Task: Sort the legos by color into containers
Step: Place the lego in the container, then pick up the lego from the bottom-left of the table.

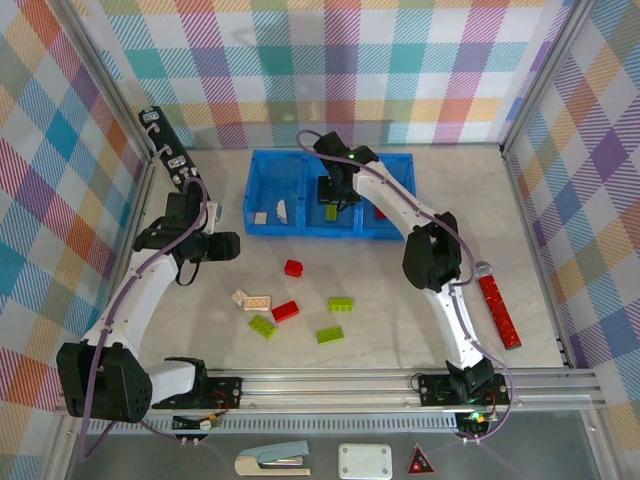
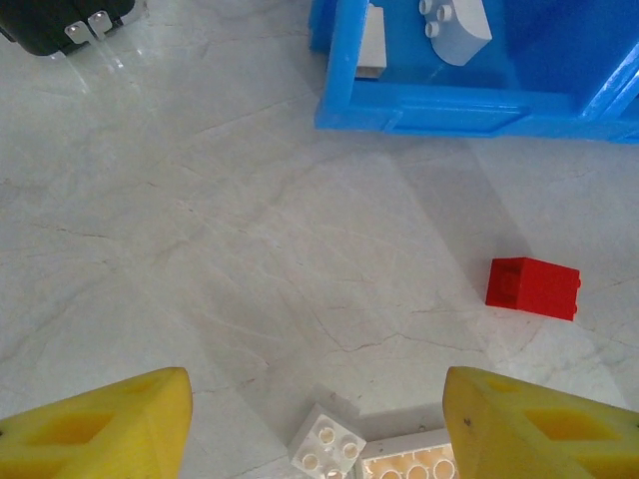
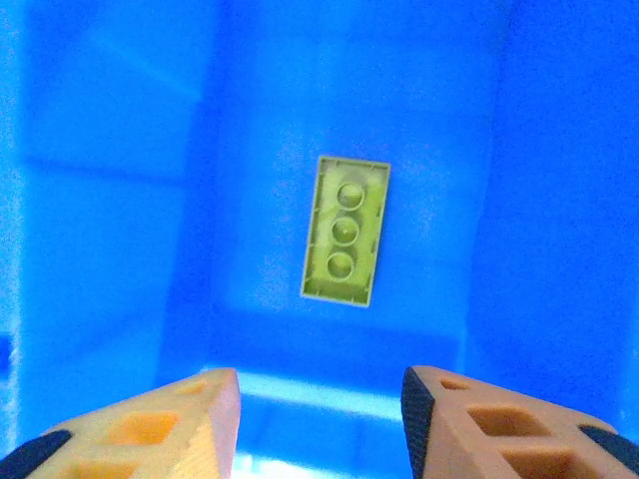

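both arms, left arm (image 1: 125, 300) and right arm (image 1: 395, 200), are showing white links, black joint housings and purple cables (image 1: 298, 140) running along them. left claw (image 2: 315, 424) is wearing yellow pocketed fingers (image 2: 110, 424). right claw (image 3: 319, 424) is wearing orange ones with dark tips. green LED (image 1: 352, 157) is glowing on the right wrist.

I count seven loose bricks on the bench (image 1: 390, 320): two red bricks (image 1: 293, 267) (image 1: 285, 311), three green bricks (image 1: 340, 304) (image 1: 263, 326) (image 1: 330, 335) and two white bricks (image 1: 239, 296) (image 1: 258, 301). There is one blue tray (image 1: 300, 231) with three compartments. It holds two more white bricks (image 1: 260, 217) (image 1: 282, 211), one more green brick (image 3: 345, 230) and one more red brick (image 1: 379, 212), half hidden. There is one long red strip (image 1: 498, 310).
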Robot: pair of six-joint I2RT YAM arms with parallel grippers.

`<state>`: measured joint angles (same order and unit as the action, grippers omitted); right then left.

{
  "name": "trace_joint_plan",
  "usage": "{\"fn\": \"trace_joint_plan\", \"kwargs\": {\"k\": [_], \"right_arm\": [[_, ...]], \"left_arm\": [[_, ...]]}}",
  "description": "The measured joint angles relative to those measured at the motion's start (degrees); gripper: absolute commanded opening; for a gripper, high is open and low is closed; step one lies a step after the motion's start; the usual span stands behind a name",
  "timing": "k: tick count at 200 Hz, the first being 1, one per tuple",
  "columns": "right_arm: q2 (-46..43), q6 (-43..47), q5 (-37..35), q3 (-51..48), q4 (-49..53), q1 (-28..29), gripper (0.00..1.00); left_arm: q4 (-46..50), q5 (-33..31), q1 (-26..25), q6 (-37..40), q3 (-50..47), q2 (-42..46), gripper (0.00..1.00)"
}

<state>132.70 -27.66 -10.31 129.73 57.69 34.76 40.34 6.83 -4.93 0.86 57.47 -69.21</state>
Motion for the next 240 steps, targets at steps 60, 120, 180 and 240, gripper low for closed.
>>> {"fn": "trace_joint_plan", "kwargs": {"k": [60, 120, 180, 240], "right_arm": [[-7.4, 0.0, 0.7, -12.8, -1.3, 3.6, 0.48], [-18.1, -0.1, 1.9, -26.6, -4.1, 6.2, 0.48], [-28.8, -1.2, 3.0, -43.8, -8.9, 7.0, 0.48], [-35.1, -1.7, 2.8, -54.4, -12.0, 7.0, 0.48]], "left_arm": [[0.0, 0.2, 0.0, -1.1, 0.0, -1.3, 0.66], [0.3, 0.2, 0.0, -2.4, 0.0, -4.4, 0.66], [4.8, -0.7, -2.0, -7.7, 0.9, -6.3, 0.66], [6.2, -4.3, -4.8, -17.7, -3.5, -6.3, 0.67]]}}
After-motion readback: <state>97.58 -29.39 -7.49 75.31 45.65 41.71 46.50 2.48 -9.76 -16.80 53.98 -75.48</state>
